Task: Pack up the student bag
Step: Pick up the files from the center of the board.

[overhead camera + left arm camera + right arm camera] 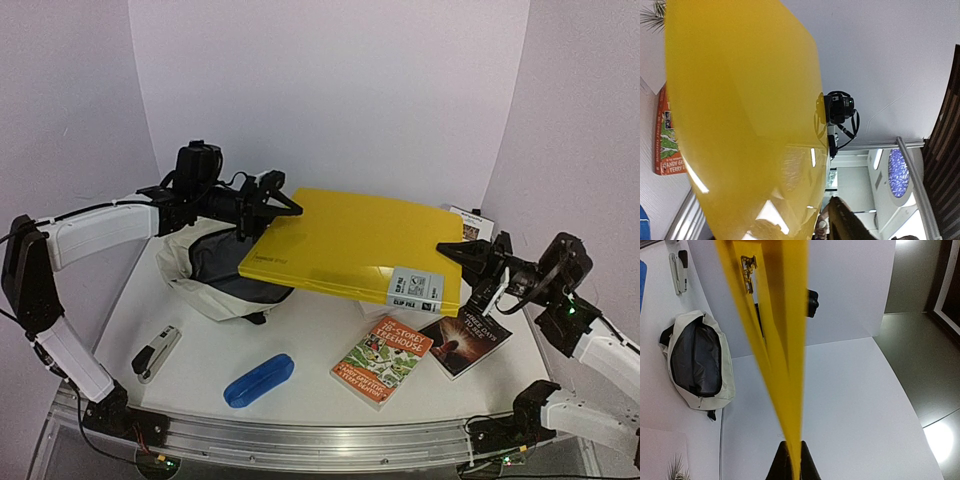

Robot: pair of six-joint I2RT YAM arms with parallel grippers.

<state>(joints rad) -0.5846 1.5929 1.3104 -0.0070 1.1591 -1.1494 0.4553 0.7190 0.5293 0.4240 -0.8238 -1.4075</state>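
The student bag (195, 265), cream fabric with a dark lining, lies open at the back left of the table and also shows in the right wrist view (695, 360). A yellow clip file (360, 245) hangs flat above the table, its left end over the bag. My right gripper (458, 252) is shut on the file's right edge, the fingertips (782, 460) pinching the thin yellow sheet (785, 365). My left gripper (272, 208) straddles the file's left edge with its jaws apart. In the left wrist view the file (740, 125) fills the frame, and one dark finger (845, 222) stands just off it.
A stapler (157, 352) lies at the front left and a blue pencil case (259, 379) at the front middle. An orange treehouse book (382, 360) and a dark book (465, 340) lie under the file's right end. A thick white book lies at the back right.
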